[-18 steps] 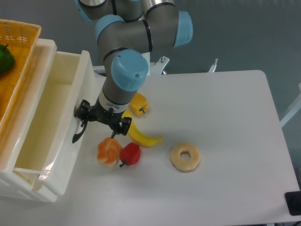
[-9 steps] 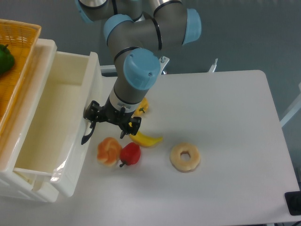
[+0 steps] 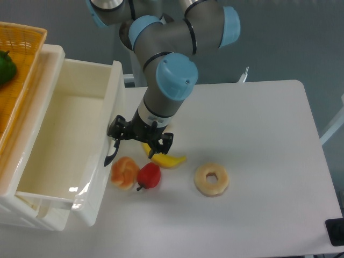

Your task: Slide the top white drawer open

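Note:
The top white drawer stands pulled well out from the cabinet at the left, its glossy inside empty. The curved black handle is on its front panel, facing the table. My gripper points down right beside that panel, jaws spread apart. Its left finger sits at the upper end of the handle, hooked against it. The right finger hangs over the banana. Nothing is clamped between the fingers.
Beside the drawer front lie a banana, a bread roll, a red fruit and a doughnut. The lower white drawer shows beneath. An orange wicker basket with a green pepper tops the cabinet.
The drawer front has slid to the right, out of the cabinet, together with my gripper and arm. The fruit on the table has stayed in place.

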